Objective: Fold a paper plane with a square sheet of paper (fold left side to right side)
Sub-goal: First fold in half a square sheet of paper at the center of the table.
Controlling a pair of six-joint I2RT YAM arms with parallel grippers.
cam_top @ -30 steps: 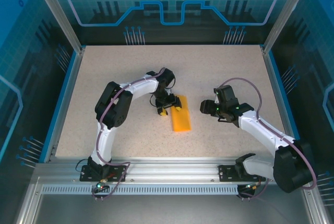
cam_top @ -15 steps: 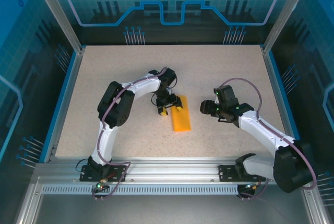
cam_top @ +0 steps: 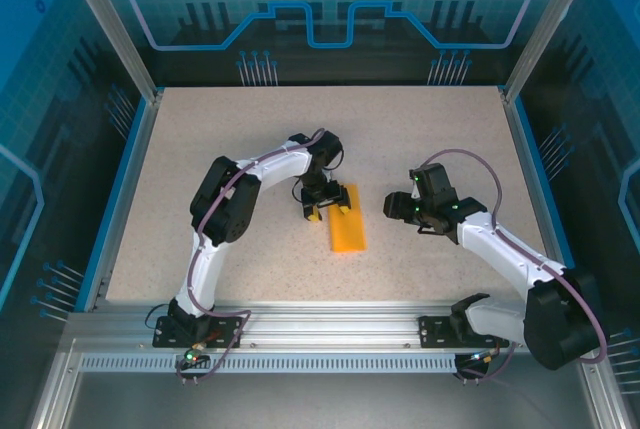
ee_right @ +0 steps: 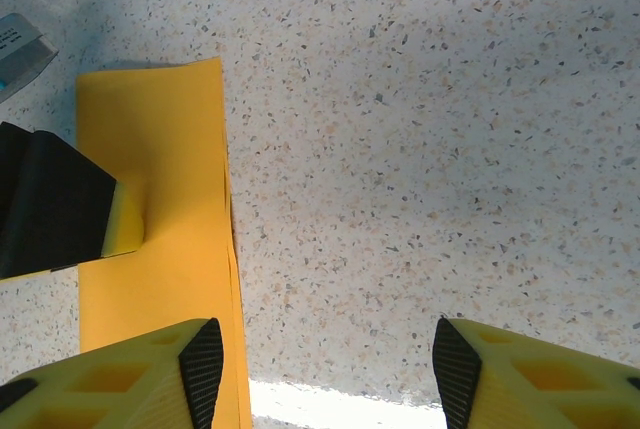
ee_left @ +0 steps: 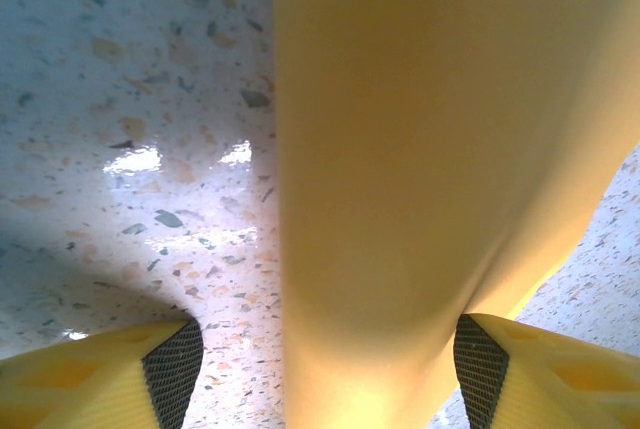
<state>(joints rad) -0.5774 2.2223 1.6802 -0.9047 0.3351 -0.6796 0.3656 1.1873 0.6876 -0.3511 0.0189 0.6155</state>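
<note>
The square sheet of paper [cam_top: 347, 221] lies flat on the speckled table as a narrow orange rectangle, folded lengthwise. My left gripper [cam_top: 326, 208] stands open at its far left end. In the left wrist view the paper [ee_left: 420, 149] runs between the pads, the right pad [ee_left: 480, 374] touching its edge. In the right wrist view one left fingertip [ee_right: 125, 226] rests on the paper [ee_right: 165, 139]. My right gripper [cam_top: 398, 207] hangs open to the right of the sheet; its left pad [ee_right: 203, 369] is clear of the paper's right edge and bare table lies between its jaws.
The speckled tabletop [cam_top: 220, 139] is ringed by a blue rim and clear walls [cam_top: 120, 179]. Both arm bases sit on the aluminium rail [cam_top: 330, 324] at the near edge. Free room lies behind and to both sides of the paper.
The left arm's elbow has shifted slightly to the right while its gripper stays at the paper's end. The paper and the right arm have not moved.
</note>
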